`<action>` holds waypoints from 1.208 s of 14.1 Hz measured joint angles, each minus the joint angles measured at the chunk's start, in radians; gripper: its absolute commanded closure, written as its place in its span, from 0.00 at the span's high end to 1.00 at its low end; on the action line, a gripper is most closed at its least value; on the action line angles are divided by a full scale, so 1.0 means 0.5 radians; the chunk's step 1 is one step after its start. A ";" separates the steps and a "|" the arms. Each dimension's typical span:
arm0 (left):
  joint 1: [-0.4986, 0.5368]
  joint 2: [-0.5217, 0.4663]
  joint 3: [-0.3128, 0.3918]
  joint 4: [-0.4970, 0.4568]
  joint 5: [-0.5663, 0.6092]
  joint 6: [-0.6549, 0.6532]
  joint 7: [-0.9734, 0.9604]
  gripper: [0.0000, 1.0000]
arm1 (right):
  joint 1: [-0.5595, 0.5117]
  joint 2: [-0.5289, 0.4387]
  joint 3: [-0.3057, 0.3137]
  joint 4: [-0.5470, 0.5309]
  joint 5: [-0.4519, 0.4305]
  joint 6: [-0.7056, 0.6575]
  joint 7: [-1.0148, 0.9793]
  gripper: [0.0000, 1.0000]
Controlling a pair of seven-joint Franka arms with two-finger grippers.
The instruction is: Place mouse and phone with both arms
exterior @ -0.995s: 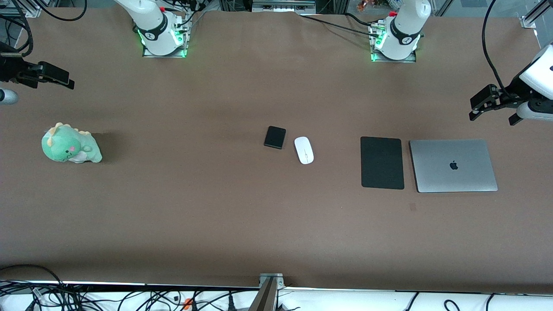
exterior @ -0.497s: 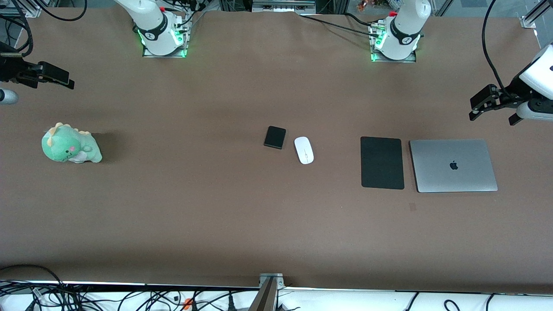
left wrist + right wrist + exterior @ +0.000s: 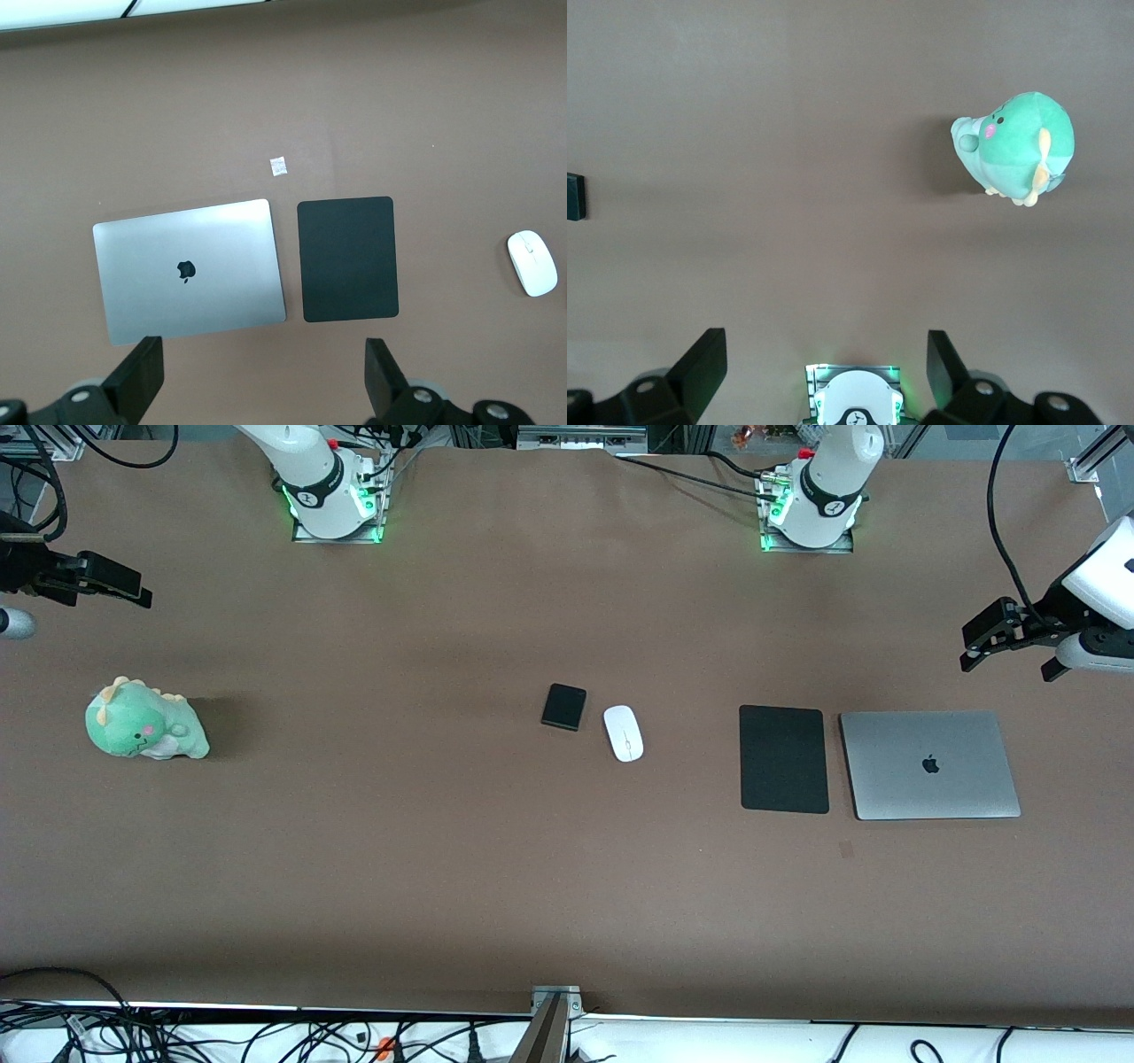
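Both arms up at the table's ends, holding nothing; phone and mouse lie side by side mid-table.

The phone [image 3: 564, 707] sits just beside the mouse [image 3: 624, 732], at its ten o'clock, apart from it. The pad [image 3: 784, 758] and laptop [image 3: 929, 764] lie toward the left arm's end, the dinosaur [image 3: 144, 723] toward the right arm's. The left gripper [image 3: 1010, 652] hangs spread wide over bare table at the laptop's one o'clock; the right gripper [image 3: 115, 586], also spread, hangs at the dinosaur's twelve.

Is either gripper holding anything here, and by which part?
Nothing is held: left gripper and right gripper are open; mouse and phone lie on the table.
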 measured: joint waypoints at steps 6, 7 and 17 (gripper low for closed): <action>0.000 0.000 0.000 0.000 0.000 -0.005 0.000 1.00 | 0.002 0.004 0.000 0.000 0.000 -0.001 -0.001 1.00; 0.000 0.000 0.000 0.000 0.000 -0.005 0.000 1.00 | 0.006 0.005 0.000 0.000 0.000 -0.001 -0.002 1.00; -0.002 0.011 -0.004 -0.001 0.000 -0.111 0.003 1.00 | 0.104 0.148 0.023 -0.001 0.020 0.009 0.003 1.00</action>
